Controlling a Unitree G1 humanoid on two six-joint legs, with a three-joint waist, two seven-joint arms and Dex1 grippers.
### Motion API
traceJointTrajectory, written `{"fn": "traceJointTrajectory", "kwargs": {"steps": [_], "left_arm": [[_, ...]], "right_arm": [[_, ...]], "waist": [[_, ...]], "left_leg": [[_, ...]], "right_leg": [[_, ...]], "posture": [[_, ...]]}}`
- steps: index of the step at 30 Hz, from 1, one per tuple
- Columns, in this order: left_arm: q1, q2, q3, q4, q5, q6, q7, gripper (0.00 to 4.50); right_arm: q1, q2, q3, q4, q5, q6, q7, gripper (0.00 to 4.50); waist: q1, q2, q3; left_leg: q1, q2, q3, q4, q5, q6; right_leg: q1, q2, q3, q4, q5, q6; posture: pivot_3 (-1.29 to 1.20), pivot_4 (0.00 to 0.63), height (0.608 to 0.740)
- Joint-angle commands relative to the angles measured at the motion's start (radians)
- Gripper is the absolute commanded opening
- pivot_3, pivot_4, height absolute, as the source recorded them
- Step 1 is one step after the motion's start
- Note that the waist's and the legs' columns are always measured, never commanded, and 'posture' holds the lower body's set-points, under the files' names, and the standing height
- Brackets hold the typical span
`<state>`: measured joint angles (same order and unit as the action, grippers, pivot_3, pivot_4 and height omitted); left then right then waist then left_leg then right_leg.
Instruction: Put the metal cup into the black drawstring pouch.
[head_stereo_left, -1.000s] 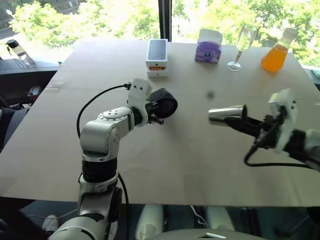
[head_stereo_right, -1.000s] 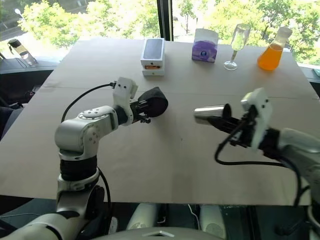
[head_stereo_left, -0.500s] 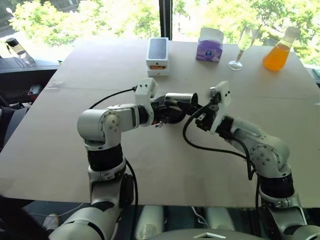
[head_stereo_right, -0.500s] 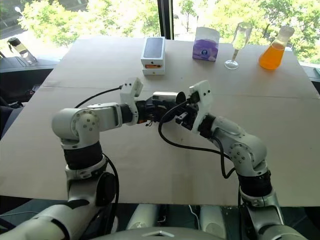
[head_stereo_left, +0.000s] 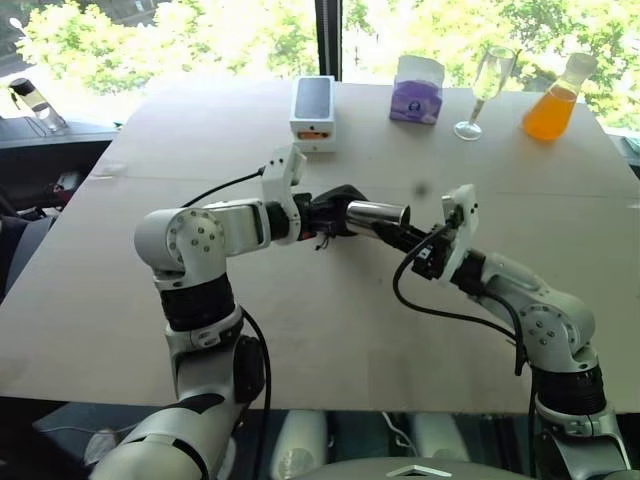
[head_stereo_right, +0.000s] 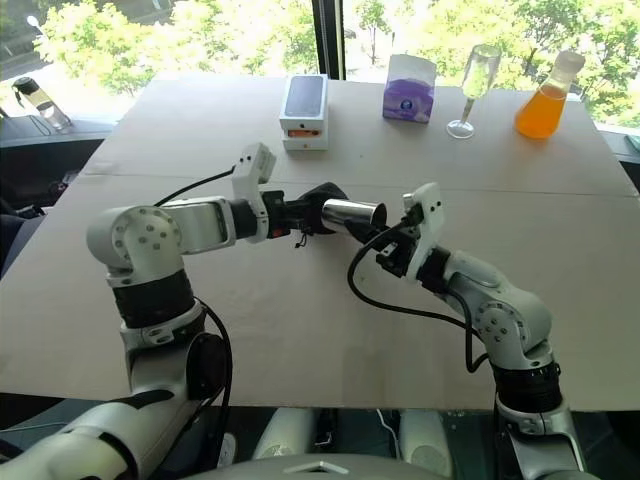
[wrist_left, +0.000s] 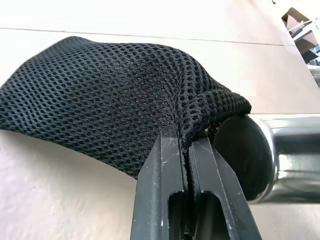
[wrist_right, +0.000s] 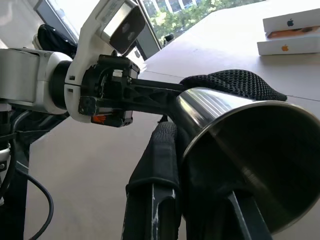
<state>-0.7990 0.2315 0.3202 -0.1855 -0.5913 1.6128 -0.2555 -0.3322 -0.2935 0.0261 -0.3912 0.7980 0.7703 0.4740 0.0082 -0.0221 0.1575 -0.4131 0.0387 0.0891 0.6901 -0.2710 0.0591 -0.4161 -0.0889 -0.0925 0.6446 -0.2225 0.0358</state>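
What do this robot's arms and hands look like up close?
Both arms are smooth silver-grey metal with rounded joints. Each wrist carries a white boxy block, and a loose black cable loops from each arm. The left gripper and right gripper each end in two slim, flat black fingers. A small orange mark sits on the left wrist's dark mechanism.

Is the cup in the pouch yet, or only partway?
Neither yet. Done: the left end effector pinches the pouch at its mouth, and the right end effector grips the cup. In hand: the cup's base sits at the pouch mouth. Left: pushing it fully in and letting go.
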Motion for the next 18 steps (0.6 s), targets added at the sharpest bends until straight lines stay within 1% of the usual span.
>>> {"fn": "traceJointTrajectory", "kwargs": {"steps": [1, 5, 8, 11, 13, 18], "left_arm": [[-0.017, 0.027, -0.023, -0.004, -0.057, 0.002, 0.008, 0.0], [-0.02, 0.042, -0.042, 0.004, -0.092, 0.002, 0.021, 0.0], [-0.016, 0.052, -0.054, 0.008, -0.131, 0.002, 0.03, 0.0], [-0.006, 0.07, -0.069, 0.01, -0.173, 0.002, 0.038, 0.0], [0.003, 0.082, -0.08, 0.007, -0.202, 0.002, 0.041, 0.0], [0.012, 0.101, -0.103, 0.003, -0.254, 0.002, 0.051, 0.0]], "right_arm": [[-0.012, 0.015, 0.023, -0.023, -0.009, -0.023, 0.017, 0.08], [-0.034, 0.041, 0.07, 0.029, -0.069, -0.051, 0.022, 0.08], [-0.052, 0.052, 0.104, 0.084, -0.163, -0.095, -0.004, 0.08], [-0.057, 0.068, 0.102, 0.109, -0.201, -0.114, -0.02, 0.08], [-0.06, 0.068, 0.114, 0.124, -0.255, -0.134, -0.037, 0.08], [-0.038, 0.085, 0.139, 0.103, -0.254, -0.139, 0.017, 0.08]], "waist": [[0.0, 0.0, 0.0], [0.0, 0.0, 0.0], [0.001, 0.0, 0.0], [0.004, 0.0, 0.0], [0.003, 0.0, 0.0], [0.002, 0.0, 0.0]], "left_leg": [[0.0, 0.0, 0.0, 0.0, 0.0, 0.0], [0.0, 0.0, 0.0, 0.0, 0.0, 0.0], [0.0, 0.0, 0.0, 0.0, 0.0, 0.0], [0.0, 0.0, 0.0, 0.0, 0.0, 0.0], [-0.001, 0.0, 0.0, 0.0, 0.0, 0.0], [0.0, 0.0, 0.0, 0.0, 0.0, 0.0]], "right_leg": [[0.0, 0.0, 0.0, 0.0, 0.0, 0.0], [0.0, 0.0, 0.0, 0.0, 0.0, 0.0], [0.0, 0.0, 0.0, 0.0, 0.0, 0.0], [0.0, 0.0, 0.0, 0.0, 0.0, 0.0], [0.0, 0.0, 0.0, 0.0, 0.0, 0.0], [0.0, -0.001, 0.0, 0.0, 0.0, 0.0]], "posture": [[0.0, 0.15, 0.737], [0.0, 0.15, 0.737], [0.0, 0.15, 0.737], [0.0, 0.15, 0.737], [0.0, 0.15, 0.737], [0.0, 0.15, 0.737]]}}
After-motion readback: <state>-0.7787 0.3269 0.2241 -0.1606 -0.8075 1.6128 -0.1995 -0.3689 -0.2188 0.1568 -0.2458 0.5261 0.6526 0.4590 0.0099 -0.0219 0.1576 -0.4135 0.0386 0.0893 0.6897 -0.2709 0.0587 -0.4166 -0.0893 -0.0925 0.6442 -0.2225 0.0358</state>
